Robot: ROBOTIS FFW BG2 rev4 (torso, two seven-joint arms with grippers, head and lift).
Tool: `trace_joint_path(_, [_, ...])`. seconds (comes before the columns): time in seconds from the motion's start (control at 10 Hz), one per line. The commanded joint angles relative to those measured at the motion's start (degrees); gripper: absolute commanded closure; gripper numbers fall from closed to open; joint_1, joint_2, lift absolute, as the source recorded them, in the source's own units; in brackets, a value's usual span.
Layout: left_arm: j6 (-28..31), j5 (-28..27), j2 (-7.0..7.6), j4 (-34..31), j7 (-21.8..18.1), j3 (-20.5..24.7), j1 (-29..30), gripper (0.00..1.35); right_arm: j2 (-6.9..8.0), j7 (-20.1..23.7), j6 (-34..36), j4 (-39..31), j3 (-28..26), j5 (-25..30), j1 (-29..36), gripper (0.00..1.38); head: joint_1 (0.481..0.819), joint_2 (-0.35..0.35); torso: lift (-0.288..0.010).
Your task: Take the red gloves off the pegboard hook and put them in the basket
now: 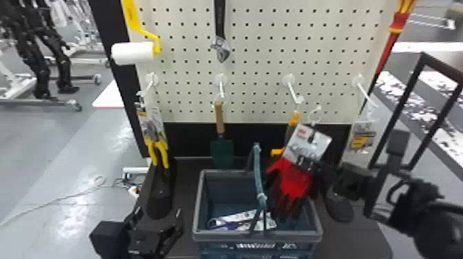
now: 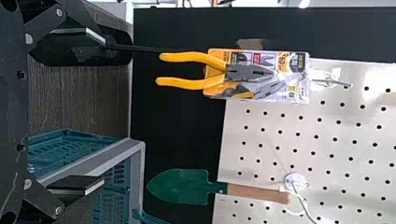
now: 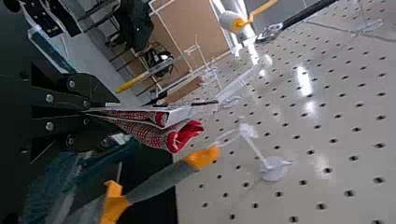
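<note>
In the head view, my right gripper (image 1: pixel 314 165) is shut on the red gloves (image 1: pixel 295 179) at the lower edge of their white card. They hang from the gripper, dark fingertips down over the right part of the basket (image 1: pixel 220 236). From the right wrist view, the gripper (image 3: pixel 89 111) pinches the gloves (image 3: pixel 187 132) with its fingers together. My left gripper (image 1: pixel 158 214) is parked open and holds nothing, left of the basket; the left wrist view has this gripper (image 2: pixel 103 111) with its fingers wide apart and the basket's grey rim (image 2: pixel 135 147).
Behind the basket stands the pegboard (image 1: pixel 255 62). Pliers (image 1: pixel 157 151), a green trowel (image 1: pixel 222 151) and an orange-and-grey tool (image 1: pixel 294 118) hang from its hooks. The basket's teal handle (image 1: pixel 257 172) stands up beside the gloves. A packaged item (image 1: pixel 241 220) lies inside the basket.
</note>
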Motion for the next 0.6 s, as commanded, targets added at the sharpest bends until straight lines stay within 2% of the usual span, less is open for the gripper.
trace_joint_path(0.0, [0.0,0.0,0.0,0.0,0.0,-0.1,0.1,0.24,0.39,1.2,-2.0,6.6,2.1,0.1,-1.9,1.28,0.549,0.0,-0.1])
trace_joint_path(0.2, [0.0,0.0,0.0,0.0,0.0,-0.2,-0.4,0.24,0.48,3.2,-4.5,14.4,5.2,0.1,-4.2,1.28,0.549,0.0,-0.1])
trace_joint_path(0.5, [0.3,-0.2,-0.61,0.0,0.0,0.0,-0.3,0.24,0.83,5.5,-6.3,23.0,6.3,1.2,-6.2,1.27,0.549,0.0,-0.1])
